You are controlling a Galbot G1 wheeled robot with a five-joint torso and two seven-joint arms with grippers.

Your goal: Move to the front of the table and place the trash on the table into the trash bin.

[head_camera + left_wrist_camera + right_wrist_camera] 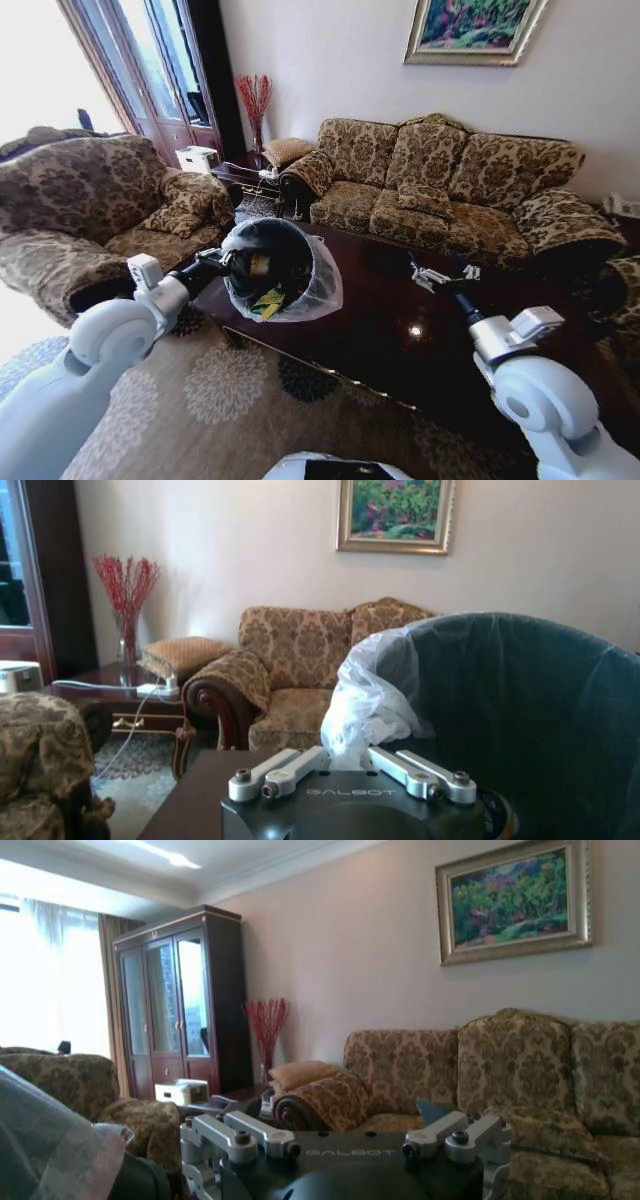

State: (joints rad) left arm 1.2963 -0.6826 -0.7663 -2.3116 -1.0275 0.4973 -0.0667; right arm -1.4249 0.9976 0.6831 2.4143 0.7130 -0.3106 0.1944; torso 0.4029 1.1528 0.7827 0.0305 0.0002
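The left gripper (pixel 222 262) is clamped on the rim of the trash bin (pixel 300 262), held tilted over the near left part of the table (pixel 400 340). Inside the bin lie a green wrapper (pixel 268 302) and a can (pixel 259 264). Its bunched bag liner (pixel 365 705) is plain from the left wrist. The right gripper (pixel 437 276) hangs spread and empty over the table.

The left gripper (pixel 347 774) sits at the bottom centre, its fingers (pixel 420 774) pinching the white bag liner (pixel 365 697) of the black bin (pixel 520 720). A patterned sofa (pixel 290 667) and framed painting (pixel 395 514) fill the background.
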